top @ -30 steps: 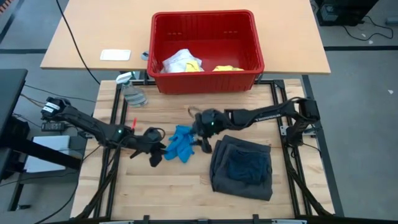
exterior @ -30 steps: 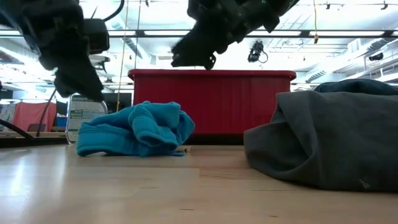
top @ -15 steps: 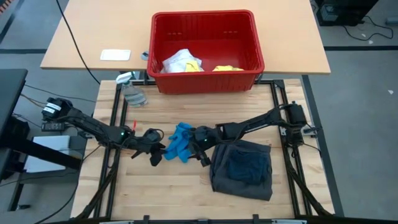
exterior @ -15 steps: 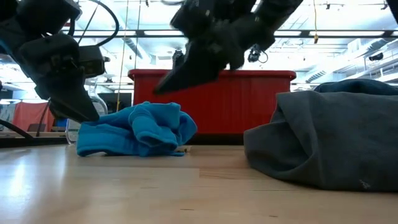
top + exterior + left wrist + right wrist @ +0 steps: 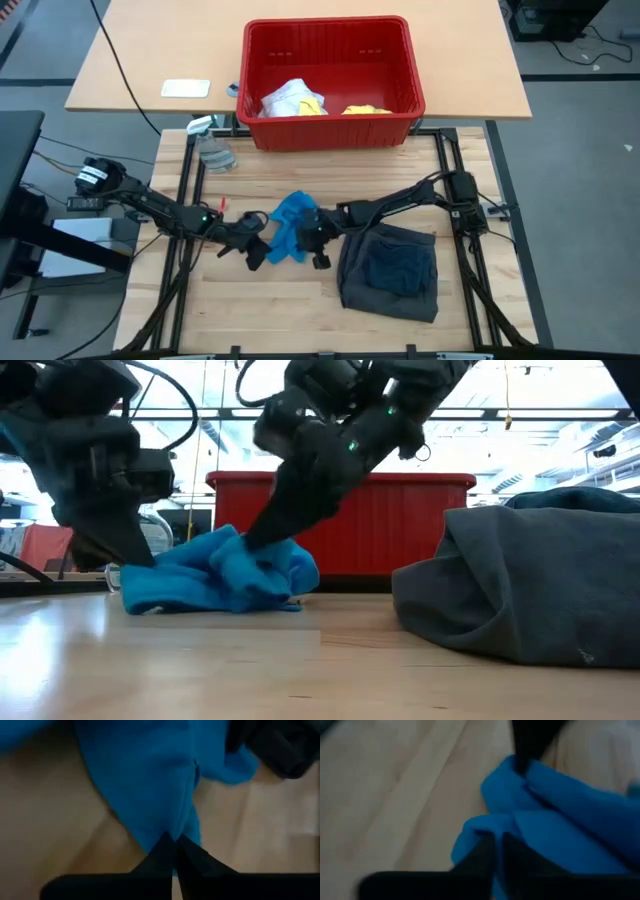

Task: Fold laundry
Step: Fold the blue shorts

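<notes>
The small bright blue piece (image 5: 288, 218) lies bunched on the wooden table (image 5: 260, 310), between my two grippers. My left gripper (image 5: 262, 240) is shut on its left side and my right gripper (image 5: 303, 237) is shut on its right side. In the low view the blue piece (image 5: 215, 570) rests on the table, with the left gripper (image 5: 140, 558) and the right gripper (image 5: 252, 543) coming down onto it. The dark grey shorts (image 5: 390, 270) lie folded to the right, a navy piece (image 5: 397, 268) on top. My left gripper pinches the blue piece's left edge (image 5: 167, 827) between its two shut fingers, slanting down from the table's left. How many layers it has, I cannot tell. The cloth lies bunched and slack on the table. My right gripper pinches a raised fold on the blue piece's right side (image 5: 490, 827) between its two shut fingers, slanting down from the table's right. The cloth stays on the table, slack.
A red slotted basket (image 5: 330, 125) with white and yellow cloth inside stands at the far edge. A clear spray bottle (image 5: 210, 148) lies at the far left. The grey shorts (image 5: 530, 590) fill the near right. Bare wood shows at the near left.
My right gripper has come down and toward the table's near left onto the blue piece and has shut on it. My left gripper has sunk to the cloth's left edge and shut on it. The blue piece has bunched a little and stays on the table.
</notes>
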`<act>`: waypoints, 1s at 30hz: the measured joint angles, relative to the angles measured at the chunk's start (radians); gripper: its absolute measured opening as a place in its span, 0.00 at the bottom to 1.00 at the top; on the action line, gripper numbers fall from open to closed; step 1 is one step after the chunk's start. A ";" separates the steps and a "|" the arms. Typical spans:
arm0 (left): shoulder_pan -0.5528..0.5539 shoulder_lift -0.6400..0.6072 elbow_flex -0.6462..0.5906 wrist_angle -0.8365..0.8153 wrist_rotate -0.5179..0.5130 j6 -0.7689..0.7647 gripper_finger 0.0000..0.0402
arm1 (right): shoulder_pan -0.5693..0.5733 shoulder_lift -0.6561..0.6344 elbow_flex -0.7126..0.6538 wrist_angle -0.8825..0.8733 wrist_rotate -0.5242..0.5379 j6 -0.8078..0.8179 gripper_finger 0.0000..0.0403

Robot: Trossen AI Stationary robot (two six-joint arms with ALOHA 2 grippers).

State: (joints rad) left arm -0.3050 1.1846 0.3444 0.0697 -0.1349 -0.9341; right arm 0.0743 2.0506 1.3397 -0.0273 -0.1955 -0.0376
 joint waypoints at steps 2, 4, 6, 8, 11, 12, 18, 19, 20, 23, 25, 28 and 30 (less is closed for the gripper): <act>-0.002 -0.021 0.018 -0.002 0.051 -0.067 0.02 | -0.008 -0.046 -0.001 -0.025 -0.045 0.098 0.04; -0.015 -0.060 0.041 -0.001 0.081 -0.106 0.02 | -0.016 -0.115 -0.001 -0.045 -0.060 0.194 0.04; -0.030 -0.104 0.070 -0.015 0.089 -0.122 0.01 | -0.024 -0.186 0.002 -0.076 -0.066 0.245 0.02; -0.041 -0.152 0.098 -0.091 0.088 -0.130 0.01 | -0.038 -0.244 0.003 -0.136 -0.061 0.270 0.02; -0.042 -0.212 0.126 -0.260 0.075 -0.146 0.01 | -0.069 -0.289 0.003 -0.267 -0.060 0.292 0.02; -0.042 -0.227 0.127 -0.320 0.072 -0.151 0.01 | -0.079 -0.291 0.003 -0.324 -0.060 0.296 0.02; -0.077 -0.239 0.102 -0.437 0.069 -0.199 0.04 | -0.097 -0.200 -0.001 -0.499 -0.187 0.331 0.05; -0.088 -0.240 0.101 -0.442 0.069 -0.205 0.06 | -0.094 -0.189 -0.001 -0.489 -0.229 0.340 0.07; -0.098 -0.244 0.101 -0.441 0.069 -0.208 0.09 | -0.092 -0.183 -0.001 -0.478 -0.260 0.350 0.10; -0.116 -0.269 0.120 -0.499 0.070 -0.205 0.19 | -0.086 -0.181 -0.001 -0.445 -0.284 0.389 0.21; -0.120 -0.292 0.152 -0.573 0.069 -0.177 0.26 | -0.088 -0.196 -0.001 -0.422 -0.276 0.419 0.27; -0.119 -0.330 0.222 -0.745 0.058 -0.083 0.33 | -0.103 -0.242 0.000 -0.382 -0.218 0.492 0.35; -0.120 -0.344 0.283 -0.823 0.012 0.002 0.36 | -0.113 -0.272 0.000 -0.374 -0.179 0.506 0.37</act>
State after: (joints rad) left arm -0.4248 0.8402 0.6277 -0.7530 -0.1230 -0.9325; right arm -0.0385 1.7789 1.3396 -0.4011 -0.3741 0.4689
